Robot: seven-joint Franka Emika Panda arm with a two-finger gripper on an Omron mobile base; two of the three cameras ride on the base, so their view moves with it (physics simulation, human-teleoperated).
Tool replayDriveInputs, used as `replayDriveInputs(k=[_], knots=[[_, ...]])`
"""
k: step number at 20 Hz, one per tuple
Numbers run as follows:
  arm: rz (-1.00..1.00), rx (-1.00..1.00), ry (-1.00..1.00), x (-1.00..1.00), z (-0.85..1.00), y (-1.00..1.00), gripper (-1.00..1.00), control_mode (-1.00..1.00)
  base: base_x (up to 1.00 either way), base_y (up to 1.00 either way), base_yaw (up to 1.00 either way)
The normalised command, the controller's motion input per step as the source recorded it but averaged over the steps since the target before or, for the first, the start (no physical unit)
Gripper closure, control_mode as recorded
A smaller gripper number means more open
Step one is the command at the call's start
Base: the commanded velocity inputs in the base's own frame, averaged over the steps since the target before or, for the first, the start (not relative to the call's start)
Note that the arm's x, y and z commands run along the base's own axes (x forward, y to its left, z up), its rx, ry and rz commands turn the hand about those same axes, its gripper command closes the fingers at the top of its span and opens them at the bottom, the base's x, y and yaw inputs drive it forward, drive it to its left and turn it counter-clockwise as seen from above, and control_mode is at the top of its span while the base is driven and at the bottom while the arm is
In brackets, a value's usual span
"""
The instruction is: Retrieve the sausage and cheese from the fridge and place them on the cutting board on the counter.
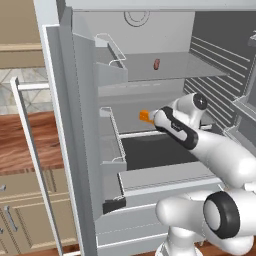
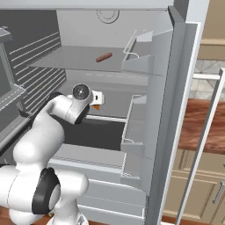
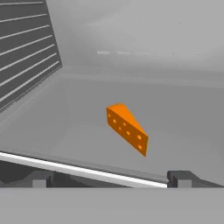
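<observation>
**Arm reaches into open fridge, claw spread, cheese wedge not yet in hand**

The white arm stretches into the fridge (image 1: 150,35) at the middle shelf, its gripper (image 3: 109,180) with jaws wide apart and nothing between them. In the hand view the two dark fingertips (image 3: 180,178) rise at the bottom edge, just short of the shelf's pale front lip, and the cheese (image 3: 127,128) lies beyond them at about one o'clock from the midpoint between the tips, resting on the grey shelf floor with its thin end pointing back to about four or five o'clock. From the left base view the cheese shows as an orange sliver at nine o'clock of the arm's wrist. The sausage (image 2: 104,57) lies alone on the shelf above, at roughly one o'clock from the wrist in the right base view, well apart from the cheese. The counter (image 2: 200,125) runs beyond the open door; the cutting board is not visible here.

The risks appear to lie in the approach. The wedge sits off-centre and askew to the jaws, so a straight advance could see one finger strike its sloped face and push it toward the back wall. Closing across the taper rather than the flat sides might squeeze it out of the grip. A low entry could also catch the fingertips on the shelf lip.
</observation>
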Motion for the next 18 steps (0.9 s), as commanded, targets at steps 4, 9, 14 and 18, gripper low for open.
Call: replayDriveInputs(k=[4, 9, 14, 18], knots=[[0.0, 0.0, 0.0, 0.14, -0.14, -0.05, -1.0, -1.0, 0.0, 0.0, 0.0], [0.0, 0.0, 0.0, 0.11, -0.1, 0.01, -1.0, -1.0, 0.0, 0.0, 0.0], [0.03, 0.0, 0.0, 0.02, 0.0, 0.05, -1.0, -1.0, 0.0, 0.0, 0.0], [0.05, 0.0, 0.02, 0.0, -0.09, 0.01, -1.0, -1.0, 0.0, 0.0, 0.0]])
